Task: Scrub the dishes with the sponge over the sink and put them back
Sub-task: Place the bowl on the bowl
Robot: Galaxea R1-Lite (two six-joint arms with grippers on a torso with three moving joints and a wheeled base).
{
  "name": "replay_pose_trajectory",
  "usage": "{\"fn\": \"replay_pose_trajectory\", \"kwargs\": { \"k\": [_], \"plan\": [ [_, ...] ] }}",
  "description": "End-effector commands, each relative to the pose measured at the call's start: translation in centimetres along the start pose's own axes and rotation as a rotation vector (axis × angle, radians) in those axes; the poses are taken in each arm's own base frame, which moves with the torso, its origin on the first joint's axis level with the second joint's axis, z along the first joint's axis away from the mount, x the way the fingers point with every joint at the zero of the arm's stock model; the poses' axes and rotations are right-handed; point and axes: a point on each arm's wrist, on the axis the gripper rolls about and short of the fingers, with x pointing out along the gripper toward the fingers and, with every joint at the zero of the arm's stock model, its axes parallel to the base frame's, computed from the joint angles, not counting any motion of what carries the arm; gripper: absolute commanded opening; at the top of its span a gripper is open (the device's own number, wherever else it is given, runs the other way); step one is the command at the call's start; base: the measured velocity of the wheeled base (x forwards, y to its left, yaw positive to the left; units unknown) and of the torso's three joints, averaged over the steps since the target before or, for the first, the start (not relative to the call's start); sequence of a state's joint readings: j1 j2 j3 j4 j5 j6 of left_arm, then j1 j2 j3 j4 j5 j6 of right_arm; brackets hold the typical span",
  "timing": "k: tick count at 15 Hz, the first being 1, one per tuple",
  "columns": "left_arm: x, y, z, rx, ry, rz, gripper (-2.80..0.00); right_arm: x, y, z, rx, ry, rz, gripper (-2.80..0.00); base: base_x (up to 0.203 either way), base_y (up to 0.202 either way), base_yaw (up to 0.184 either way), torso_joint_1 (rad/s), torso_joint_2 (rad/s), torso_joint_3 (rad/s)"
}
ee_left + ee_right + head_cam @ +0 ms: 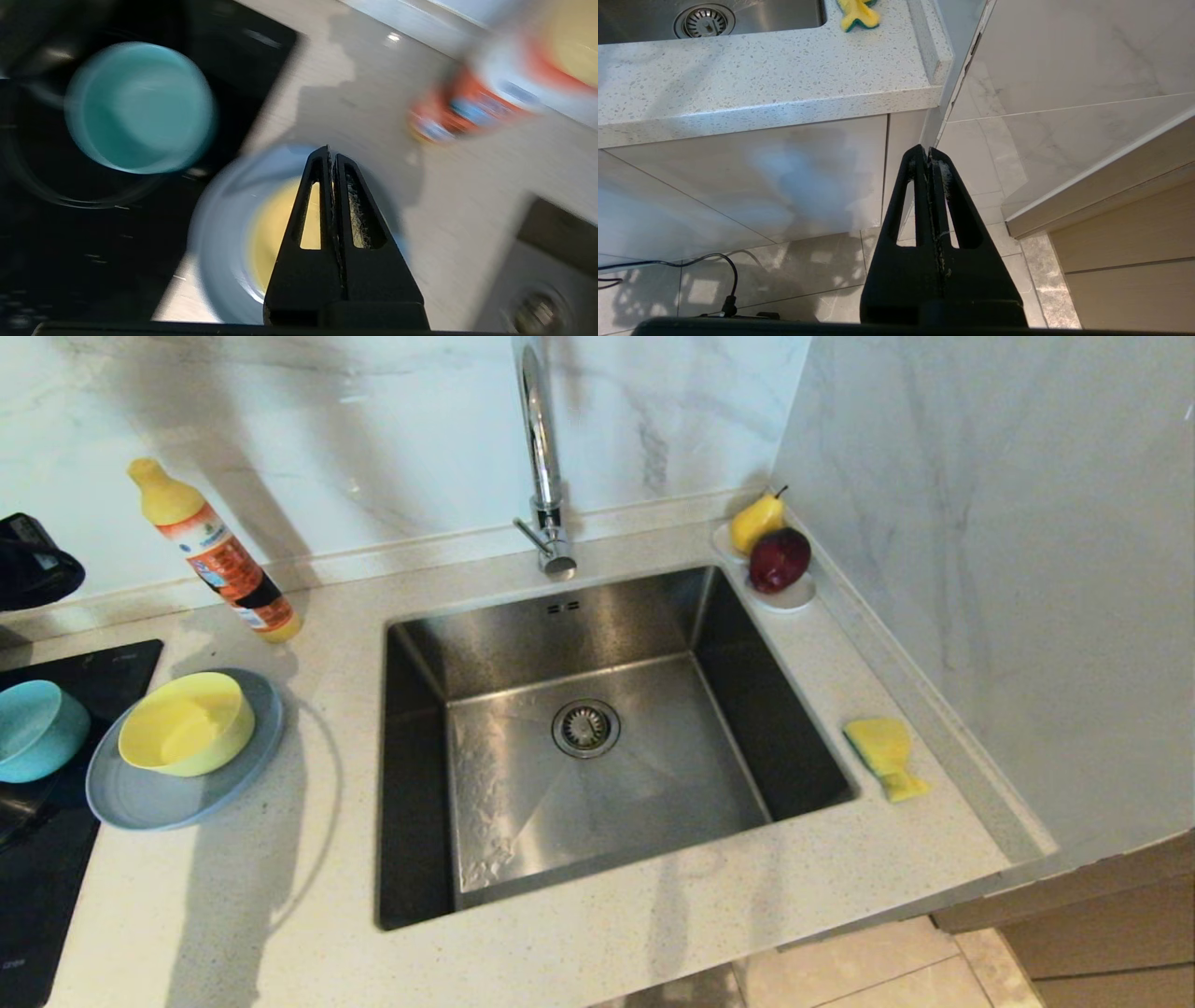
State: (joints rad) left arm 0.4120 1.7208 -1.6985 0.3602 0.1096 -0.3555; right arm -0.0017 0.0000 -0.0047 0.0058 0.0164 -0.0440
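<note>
The yellow-green bowl (187, 723) sits in the grey-blue plate (140, 798) on the counter left of the sink (597, 737). The teal bowl (33, 728) stands beside them on the black hob. The yellow sponge (885, 756) lies on the counter right of the sink. In the left wrist view my left gripper (331, 151) hangs shut and empty above the yellow-green bowl (275, 228) and the plate (219, 233), with the teal bowl (138, 107) off to one side. My right gripper (927, 151) is parked shut out past the counter edge, far from the sponge (857, 14).
An orange detergent bottle (219, 560) leans at the back left. The tall tap (543, 457) rises behind the sink. A white dish (794, 597) with a pear and a red fruit sits in the back right corner. The black hob (56, 859) fills the left edge. A marble wall closes the right.
</note>
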Motion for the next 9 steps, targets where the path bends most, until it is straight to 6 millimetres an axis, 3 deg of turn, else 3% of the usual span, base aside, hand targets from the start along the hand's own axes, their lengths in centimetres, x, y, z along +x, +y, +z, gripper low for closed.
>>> {"fn": "replay_pose_trajectory", "kwargs": {
  "k": [1,8,9],
  "plan": [
    [1.9,1.9,0.4,-0.020,0.004,0.060,-2.80,0.0,0.0,0.0,0.000,0.000,0.001,-2.80,0.000,0.000,0.000,0.000,0.00,0.000],
    [7.9,5.7,0.1,-0.017,0.088,0.036,-2.80,0.0,0.0,0.0,0.000,0.000,0.001,-2.80,0.000,0.000,0.000,0.000,0.00,0.000],
    [8.7,5.8,0.2,-0.014,0.087,0.035,0.00,0.0,0.0,0.0,0.000,0.000,0.001,-2.80,0.000,0.000,0.000,0.000,0.00,0.000]
  ]
}}
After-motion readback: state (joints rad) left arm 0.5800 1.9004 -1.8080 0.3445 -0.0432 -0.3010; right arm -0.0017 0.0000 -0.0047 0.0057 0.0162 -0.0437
